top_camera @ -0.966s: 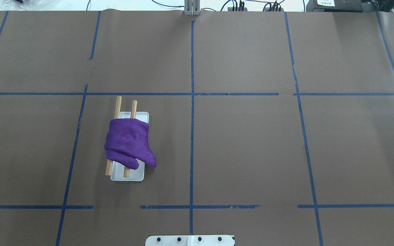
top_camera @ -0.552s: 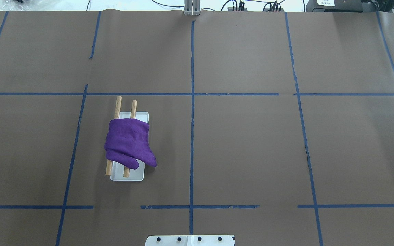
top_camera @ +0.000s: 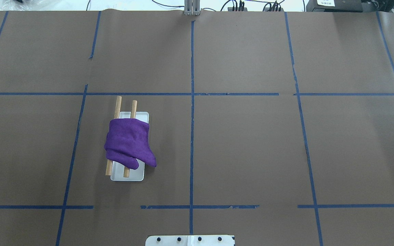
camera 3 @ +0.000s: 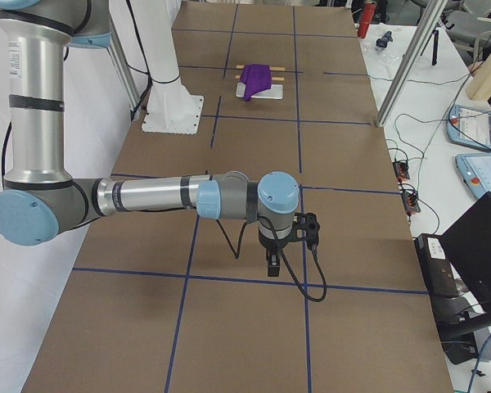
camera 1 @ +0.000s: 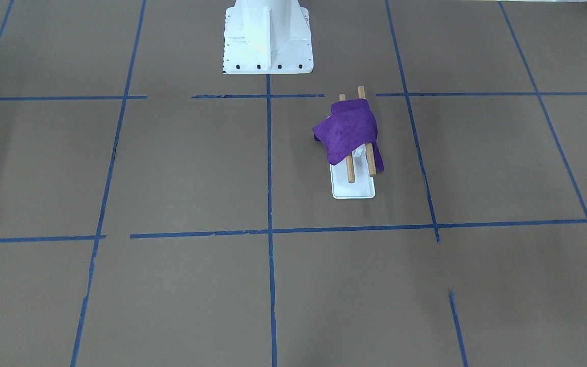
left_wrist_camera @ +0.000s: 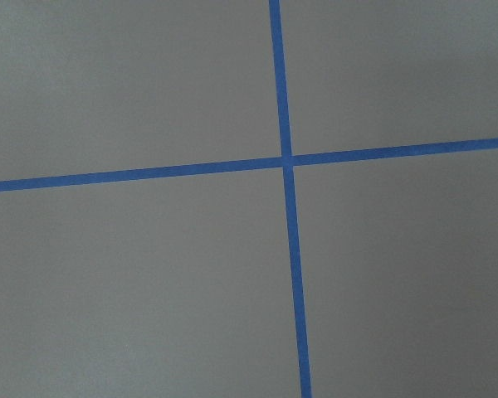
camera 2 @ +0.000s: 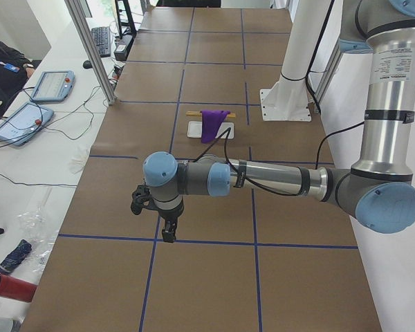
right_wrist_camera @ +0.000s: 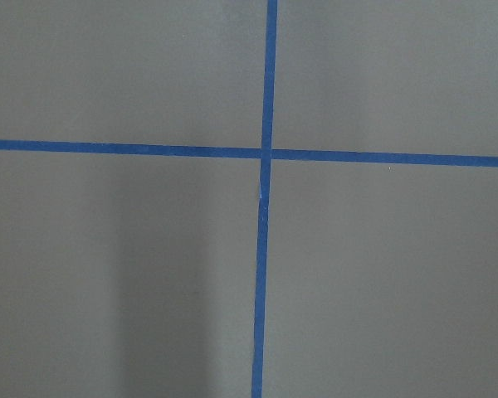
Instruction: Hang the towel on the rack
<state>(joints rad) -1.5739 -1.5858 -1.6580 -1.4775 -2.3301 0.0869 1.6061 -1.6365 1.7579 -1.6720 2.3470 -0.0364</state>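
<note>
A purple towel [top_camera: 128, 141] is draped over the two wooden rods [top_camera: 118, 104] of the rack [top_camera: 130, 175], left of the table's middle. One corner hangs off toward the centre. Towel [camera 1: 349, 131] and rack [camera 1: 353, 188] also show in the front view, and small in the side views [camera 2: 211, 123] [camera 3: 255, 79]. My left gripper [camera 2: 167, 232] hangs over the table's left end, far from the rack. My right gripper [camera 3: 273, 266] hangs over the right end. I cannot tell whether either is open or shut. Both wrist views show only brown paper and blue tape.
The white robot pedestal [camera 1: 267, 35] stands at the table's near edge to the right of the rack. Blue tape lines [top_camera: 192, 102] grid the brown table cover. Teach pendants [camera 2: 52, 84] and cables lie on the white bench beyond the far edge.
</note>
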